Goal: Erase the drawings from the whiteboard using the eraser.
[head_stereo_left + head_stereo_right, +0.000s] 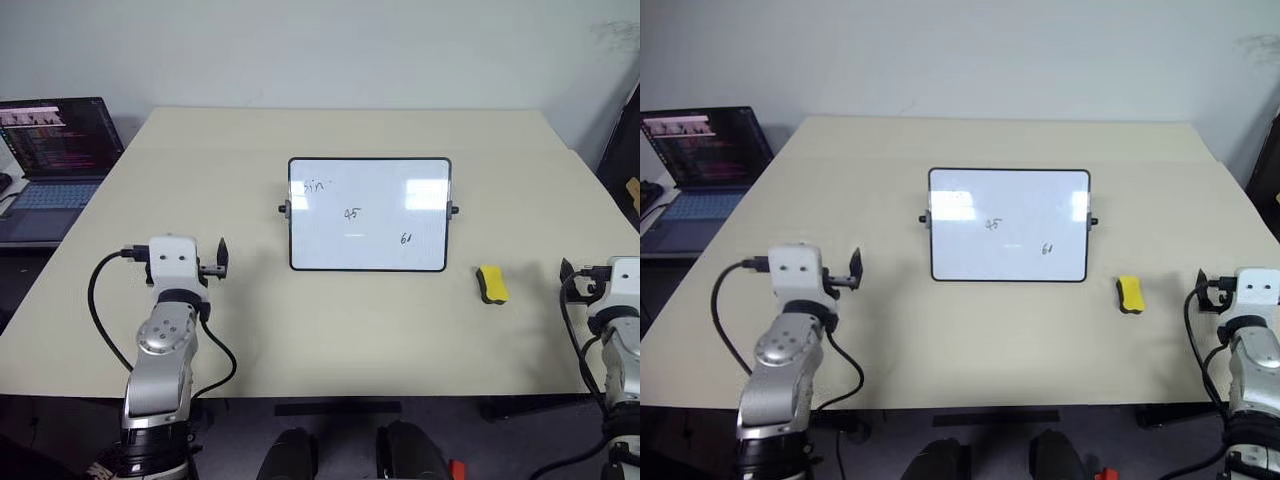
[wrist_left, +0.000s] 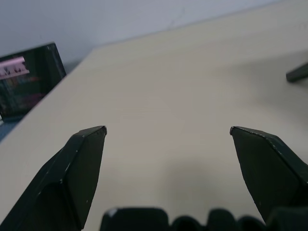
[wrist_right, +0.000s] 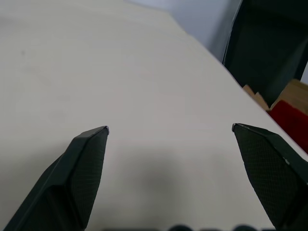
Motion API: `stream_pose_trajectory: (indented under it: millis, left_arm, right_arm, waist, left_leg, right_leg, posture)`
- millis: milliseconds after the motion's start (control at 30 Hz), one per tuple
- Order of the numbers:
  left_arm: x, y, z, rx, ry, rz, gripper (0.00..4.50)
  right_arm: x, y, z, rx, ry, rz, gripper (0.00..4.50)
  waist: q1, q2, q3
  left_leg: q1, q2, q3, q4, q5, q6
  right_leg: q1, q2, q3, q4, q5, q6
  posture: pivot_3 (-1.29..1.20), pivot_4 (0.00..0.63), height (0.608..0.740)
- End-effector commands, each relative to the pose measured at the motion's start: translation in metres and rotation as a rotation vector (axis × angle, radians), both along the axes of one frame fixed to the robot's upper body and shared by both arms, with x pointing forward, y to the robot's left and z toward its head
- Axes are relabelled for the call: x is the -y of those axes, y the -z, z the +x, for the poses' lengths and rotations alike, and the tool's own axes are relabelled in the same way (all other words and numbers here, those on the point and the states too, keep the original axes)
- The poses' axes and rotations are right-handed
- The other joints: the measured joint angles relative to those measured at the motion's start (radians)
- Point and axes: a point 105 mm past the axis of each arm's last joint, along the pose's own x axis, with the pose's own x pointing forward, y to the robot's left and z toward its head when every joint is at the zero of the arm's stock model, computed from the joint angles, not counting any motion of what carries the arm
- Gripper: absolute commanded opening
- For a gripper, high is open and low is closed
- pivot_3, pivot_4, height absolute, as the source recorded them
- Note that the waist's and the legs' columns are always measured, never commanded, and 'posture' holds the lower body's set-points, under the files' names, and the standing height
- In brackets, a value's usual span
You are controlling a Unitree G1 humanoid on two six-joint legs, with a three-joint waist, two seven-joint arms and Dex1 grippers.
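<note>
Drawings (image 1: 351,213) reading "sin", "45" and "61" are seen as small dark marks on the whiteboard (image 1: 369,190), "sin" near its upper left corner, "45" around the middle and "61" toward the lower right; the whiteboard, white and glossy with a thin black frame and a small black knob on each side, is set near the centre of the pale worktop (image 1: 330,330); the eraser (image 1: 491,284), a small yellow block, is laid flat on the worktop just off the whiteboard's lower right corner, apart from it and touched by nothing; the right pincer (image 3: 169,129) is held over the worktop's right edge, near the eraser but clear of it, its two black fingers (image 3: 79,168) spread wide with nothing between them; the left pincer (image 2: 167,130) is held over the left part of the worktop, well apart from the whiteboard, its fingers (image 2: 77,168) likewise spread wide and gripping nothing; a laptop (image 1: 55,150) with a lit dark screen is seen beyond the worktop's left edge, on a separate surface.
</note>
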Motion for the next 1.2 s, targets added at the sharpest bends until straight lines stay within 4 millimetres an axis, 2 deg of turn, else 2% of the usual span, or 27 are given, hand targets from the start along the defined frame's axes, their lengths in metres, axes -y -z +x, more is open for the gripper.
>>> stream_pose_trajectory:
  millis: [33,133,333,467,633,767,900,1033,1200]
  left_arm:
    - [0.011,-0.004,0.001,0.030,0.055,-0.009,4.50]
    - [0.007,-0.005,-0.004,0.031,0.036,-0.030,4.50]
    - [0.018,-0.018,-0.007,0.057,0.188,-0.034,4.50]
    - [0.037,-0.046,-0.008,0.113,0.422,0.025,4.50]
    - [0.053,-0.057,-0.014,0.052,0.679,0.019,4.50]
    - [0.071,-0.059,-0.010,-0.036,0.889,0.110,4.50]
    - [0.086,-0.063,-0.013,-0.094,1.071,0.112,4.50]
    - [0.113,-0.061,-0.025,-0.157,1.274,0.097,4.50]
    - [0.125,-0.056,-0.031,-0.226,1.417,0.148,4.50]
  right_arm:
    - [-0.002,-0.004,-0.004,-0.008,-0.005,0.055,4.44]
    - [-0.007,0.001,-0.006,-0.041,-0.012,0.049,4.44]
    - [-0.032,-0.034,0.005,0.094,-0.077,0.090,4.44]
    - [-0.057,-0.054,0.005,0.162,-0.142,0.105,4.44]
    - [-0.086,-0.066,-0.006,0.190,-0.204,0.204,4.44]
    - [-0.120,-0.062,-0.022,0.070,-0.315,0.296,4.44]
    - [-0.144,-0.041,-0.031,-0.072,-0.339,0.297,4.44]
    - [-0.150,-0.032,-0.028,-0.142,-0.285,0.309,4.44]
    - [-0.142,-0.029,-0.013,-0.134,-0.173,0.298,4.44]
  waist:
    - [0.002,0.000,0.000]
    - [0.000,0.000,0.000]
    - [-0.004,0.001,0.000]
    - [0.000,0.000,0.000]
    - [0.004,0.001,0.000]
    - [0.005,0.002,0.001]
    - [0.000,0.002,0.001]
    - [-0.006,0.003,0.001]
    - [-0.008,0.003,0.001]
  left_leg:
    - [0.000,0.000,0.000,0.000,0.000,0.000]
    - [0.001,0.000,-0.001,0.000,0.000,0.000]
    - [0.000,0.001,0.000,0.000,0.000,0.001]
    - [0.000,0.001,-0.002,0.000,0.000,0.001]
    - [-0.001,0.000,-0.003,0.000,-0.001,0.001]
    - [-0.002,0.000,-0.005,0.000,-0.002,0.002]
    - [-0.001,0.000,-0.003,0.000,-0.002,0.002]
    - [-0.001,0.000,-0.003,-0.001,-0.002,0.002]
    - [-0.001,0.000,-0.002,-0.001,-0.002,0.002]
  right_leg:
    - [0.000,0.000,0.000,-0.001,0.000,0.000]
    - [0.003,0.000,-0.001,-0.005,0.000,0.000]
    - [0.003,0.000,-0.001,-0.006,0.000,0.000]
    - [0.003,0.000,-0.001,-0.007,0.000,0.000]
    - [0.003,-0.001,-0.001,-0.007,0.000,0.000]
    - [0.003,-0.001,-0.002,-0.007,0.000,0.000]
    - [0.003,0.000,-0.003,-0.008,0.000,0.000]
    - [0.002,0.000,-0.003,-0.008,0.000,0.000]
    - [0.002,0.004,-0.002,-0.008,0.000,0.001]
  posture:
    - [0.00,0.150,0.740]
    - [0.00,0.150,0.740]
    - [0.00,0.150,0.740]
    - [0.00,0.150,0.740]
    - [0.00,0.150,0.740]
    - [0.00,0.150,0.740]
    - [0.00,0.150,0.740]
    - [0.00,0.150,0.740]
    - [0.00,0.150,0.740]
